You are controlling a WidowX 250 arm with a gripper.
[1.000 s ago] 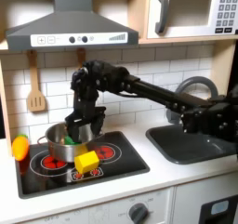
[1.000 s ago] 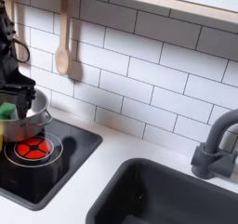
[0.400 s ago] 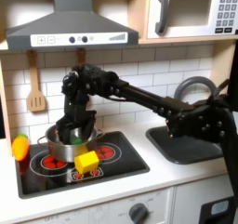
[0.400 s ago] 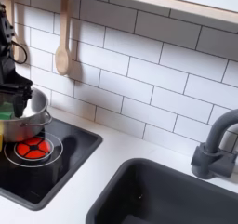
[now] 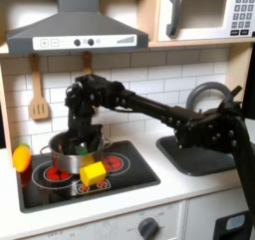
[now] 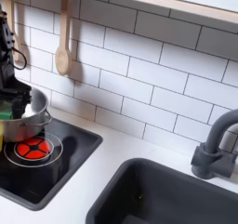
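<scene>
Landmark: silver pot point(image 5: 70, 152) on left burner of stove point(image 5: 129, 174). Left of pot, orange-yellow toy point(image 5: 21, 156) at stove edge. Directly over pot, gripper point(image 5: 78, 142) dipped inside the rim, clamped on a green item point(image 6: 7, 110). In front of pot, yellow block point(image 5: 93, 172), touching or nearly. Above-left of pot, wooden spatula point(image 5: 39, 95) on wall. Far right of pot, sink point(image 5: 204, 152). Best handled by moving vertically, centred, off the rim, grip firm.

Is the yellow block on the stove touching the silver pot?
Cannot tell. In the first exterior view the yellow block sits right in front of the silver pot on the stovetop, overlapping its lower wall, so neither contact nor gap shows plainly.
</scene>
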